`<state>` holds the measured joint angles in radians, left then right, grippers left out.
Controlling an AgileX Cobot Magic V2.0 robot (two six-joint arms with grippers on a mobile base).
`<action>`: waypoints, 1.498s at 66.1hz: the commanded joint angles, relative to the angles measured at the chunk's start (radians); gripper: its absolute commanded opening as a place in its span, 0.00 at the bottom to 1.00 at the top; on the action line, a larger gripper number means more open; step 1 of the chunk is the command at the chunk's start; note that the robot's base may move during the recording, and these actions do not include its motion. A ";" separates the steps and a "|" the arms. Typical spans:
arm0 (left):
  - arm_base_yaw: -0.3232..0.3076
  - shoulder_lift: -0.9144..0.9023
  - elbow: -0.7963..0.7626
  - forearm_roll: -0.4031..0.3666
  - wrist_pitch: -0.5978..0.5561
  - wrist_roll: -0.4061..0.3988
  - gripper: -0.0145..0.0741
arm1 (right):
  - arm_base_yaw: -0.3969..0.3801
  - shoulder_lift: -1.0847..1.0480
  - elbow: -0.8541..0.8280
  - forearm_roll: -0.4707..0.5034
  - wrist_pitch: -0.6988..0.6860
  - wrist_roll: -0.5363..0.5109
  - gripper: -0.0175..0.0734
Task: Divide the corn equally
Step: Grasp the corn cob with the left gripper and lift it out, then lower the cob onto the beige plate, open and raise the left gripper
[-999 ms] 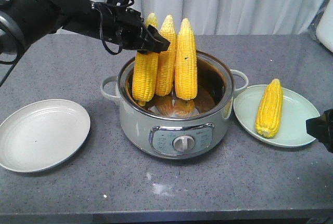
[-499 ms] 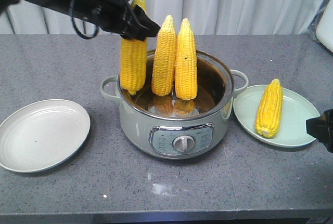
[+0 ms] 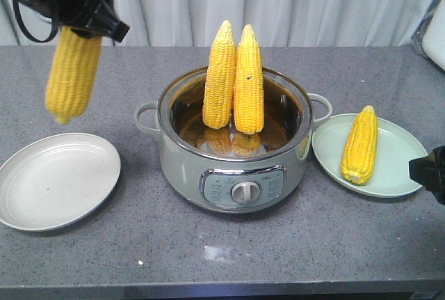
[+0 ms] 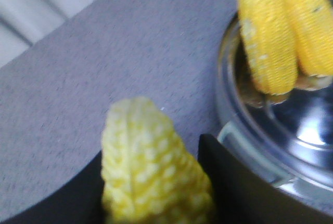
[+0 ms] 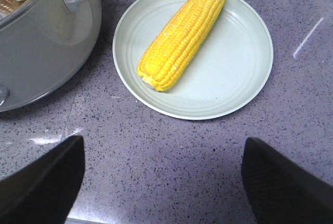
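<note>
**Corn: one plated, three pending**

Left gripper [image 3: 97, 14] pinches hanging cob [image 3: 73, 74] aloft by the bare left plate [image 3: 42, 195], 9 o'clock of cooker pot [image 3: 236, 168]. Two upright cobs [image 3: 219, 77] inside. Right plate [image 5: 239, 78], 3 o'clock: one lying cob [image 5: 182, 34]. Right gripper [image 5: 164, 182] spread, empty.

The table [image 3: 313, 244] is looking like speckled grey stone, matt and faintly grainy. The pot [image 3: 184, 168] is wearing a smooth, pale, glossy coat, and its polished metal rim and inside are throwing back reflections. The left plate [image 3: 42, 188] and right plate [image 3: 400, 154] are showing a smooth, softly shiny glaze. The corn [image 3: 73, 77] is looking waxy and bumpy. The left gripper [image 3: 94, 18] is looking matt black. The curtain [image 3: 313, 1] is hanging as soft cloth.
</note>
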<state>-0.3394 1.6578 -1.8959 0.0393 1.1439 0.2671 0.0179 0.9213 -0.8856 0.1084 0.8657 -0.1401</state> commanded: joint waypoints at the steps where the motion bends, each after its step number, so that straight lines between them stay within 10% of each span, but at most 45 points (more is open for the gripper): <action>1: -0.004 -0.010 -0.030 0.136 0.009 -0.125 0.39 | -0.004 -0.011 -0.024 0.006 -0.052 -0.010 0.83; 22: 0.053 0.093 -0.029 0.201 0.113 -0.232 0.39 | -0.004 -0.011 -0.024 0.006 -0.052 -0.010 0.83; 43: 0.158 0.111 0.121 0.062 0.113 -0.267 0.42 | -0.004 -0.011 -0.024 0.006 -0.052 -0.010 0.83; 74: 0.186 0.200 0.240 0.053 0.048 -0.305 0.46 | -0.004 -0.011 -0.024 0.006 -0.051 -0.010 0.83; 99: 0.186 0.222 0.240 0.053 0.036 -0.305 0.75 | -0.004 -0.011 -0.024 0.006 -0.051 -0.010 0.83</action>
<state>-0.1556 1.9309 -1.6332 0.0952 1.2032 -0.0253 0.0179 0.9213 -0.8856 0.1084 0.8657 -0.1401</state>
